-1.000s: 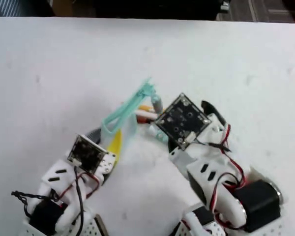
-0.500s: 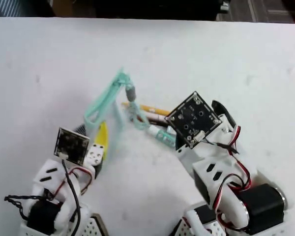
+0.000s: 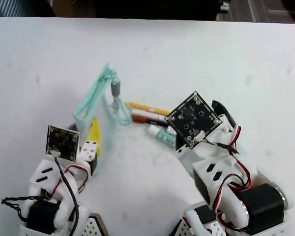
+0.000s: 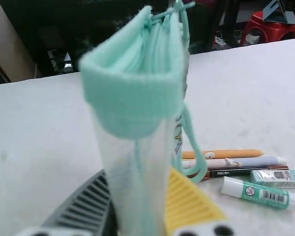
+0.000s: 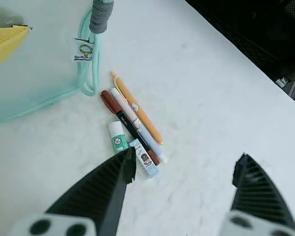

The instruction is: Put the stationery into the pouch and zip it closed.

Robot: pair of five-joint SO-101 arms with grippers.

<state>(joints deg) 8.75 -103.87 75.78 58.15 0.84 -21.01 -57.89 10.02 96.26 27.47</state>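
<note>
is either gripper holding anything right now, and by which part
The left gripper holds the pouch, its jaws closed on the clear side panel at the pouch's lower end. The right gripper is open and holds nothing, near the stationery.

place: lab or workshop | evidence: wired robot arms on white table; red stool in dark room behind
</note>
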